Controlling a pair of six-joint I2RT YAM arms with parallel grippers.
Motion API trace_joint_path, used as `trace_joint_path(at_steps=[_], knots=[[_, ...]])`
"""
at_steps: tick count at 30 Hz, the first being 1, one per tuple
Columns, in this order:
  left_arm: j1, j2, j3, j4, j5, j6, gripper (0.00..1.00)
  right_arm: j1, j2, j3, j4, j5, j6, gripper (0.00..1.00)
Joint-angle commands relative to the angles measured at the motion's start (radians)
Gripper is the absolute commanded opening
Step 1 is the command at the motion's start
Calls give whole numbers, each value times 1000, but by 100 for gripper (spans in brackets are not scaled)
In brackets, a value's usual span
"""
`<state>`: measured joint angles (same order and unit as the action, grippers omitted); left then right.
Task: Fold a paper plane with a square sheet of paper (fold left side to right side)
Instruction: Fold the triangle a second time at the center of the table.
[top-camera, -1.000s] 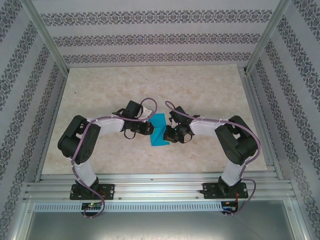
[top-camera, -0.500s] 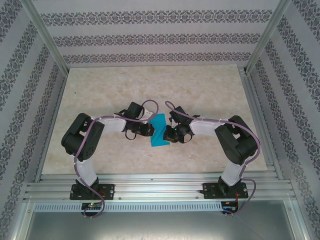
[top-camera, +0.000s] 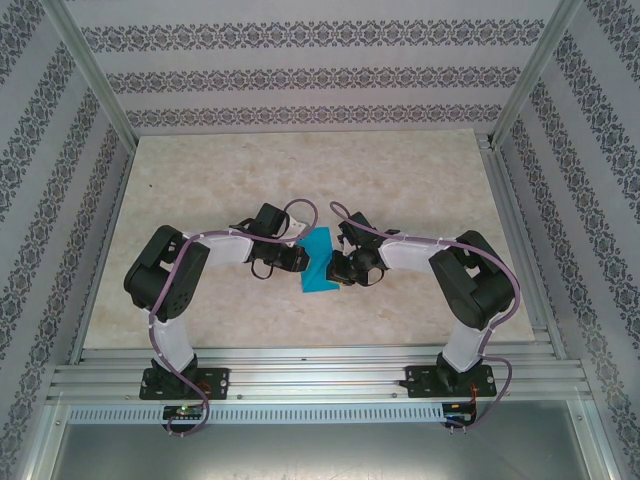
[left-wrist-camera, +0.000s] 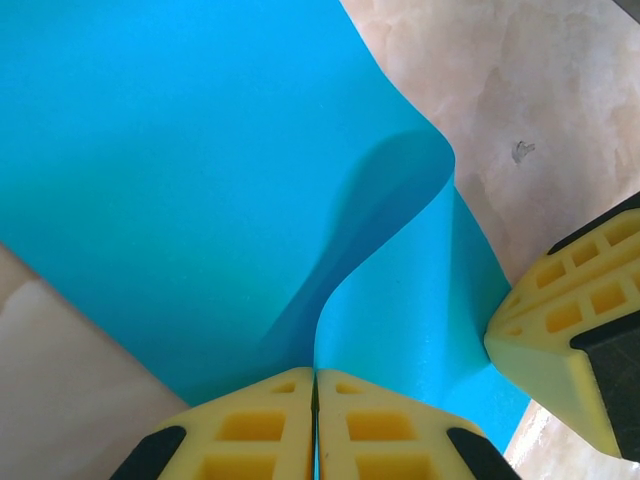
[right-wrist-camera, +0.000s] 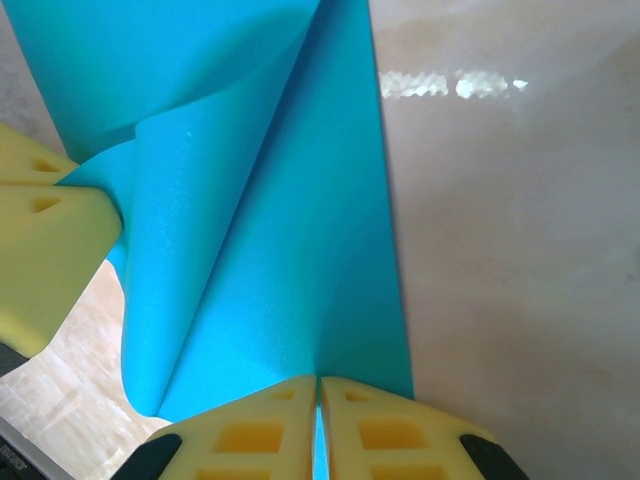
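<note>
The square sheet of paper (top-camera: 320, 262), bright cyan-blue, is held between both grippers at the table's middle. My left gripper (top-camera: 299, 259) is shut on its left edge, and that side is lifted and curls over toward the right. In the left wrist view the paper (left-wrist-camera: 180, 170) bends in an S-curve away from the left gripper (left-wrist-camera: 316, 376), with a right finger (left-wrist-camera: 575, 330) at the far right. My right gripper (top-camera: 338, 268) is shut on the right edge. From the right wrist, the paper (right-wrist-camera: 280, 220) rises from the right gripper (right-wrist-camera: 319, 383) toward the left fingers (right-wrist-camera: 45, 240).
The beige marble-patterned table (top-camera: 400, 180) lies bare around the paper. Metal frame posts and patterned walls (top-camera: 300, 80) enclose it on three sides, and aluminium rails (top-camera: 320, 375) run along the near edge by the arm bases.
The left gripper has come down a little with the paper's left edge, and the sheet looks much the same from above. The right gripper has stayed where it was.
</note>
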<state>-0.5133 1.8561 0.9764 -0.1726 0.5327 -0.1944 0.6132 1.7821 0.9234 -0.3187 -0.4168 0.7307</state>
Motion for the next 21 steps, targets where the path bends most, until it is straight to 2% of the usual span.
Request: trace_joint_path(at_steps=[1,9,21], knots=[[-8,23,-10,31,-14,10,11,0,-16,16,-23,18,-17,14],[-11,25,-30,42,-25,7,11,-12,-120,41,4,-7,11,16],[-18,34,-5,47,-12,4,11,10,-33,38,181,-29,111,12]])
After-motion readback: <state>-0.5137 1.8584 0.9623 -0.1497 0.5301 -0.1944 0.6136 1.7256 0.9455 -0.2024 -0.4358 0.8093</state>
